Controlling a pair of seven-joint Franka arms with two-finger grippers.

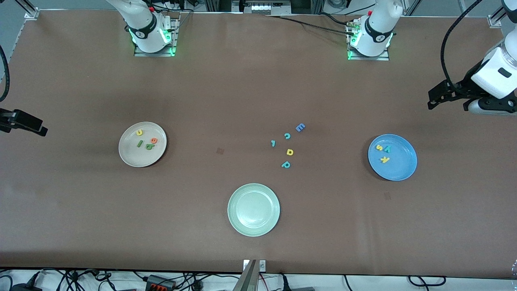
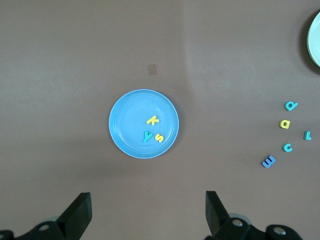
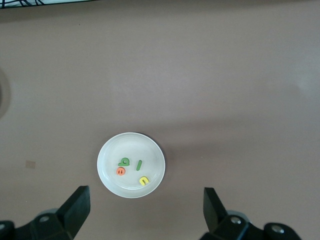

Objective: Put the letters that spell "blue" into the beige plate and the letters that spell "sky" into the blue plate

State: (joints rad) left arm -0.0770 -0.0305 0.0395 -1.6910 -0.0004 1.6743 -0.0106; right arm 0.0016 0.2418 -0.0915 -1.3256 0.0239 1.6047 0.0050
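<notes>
Left wrist view shows the left claw (image 2: 145,215) spread wide and empty, high over the surface (image 1: 226,93) beside the blue plate (image 2: 120,135), which holds the letters that spell "sky" (image 2: 152,129). Right claw (image 3: 145,212), equally wide and empty, hangs beside the beige plate (image 3: 107,167) holding the letters that spell "blue" (image 3: 132,170).

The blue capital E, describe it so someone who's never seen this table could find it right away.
Find the loose cluster of foam letters on the bare table between the beige plate and the blue plate. The blue capital E lies farthest from the front camera, beside the teal c. It is the cluster's only blue letter.
</notes>
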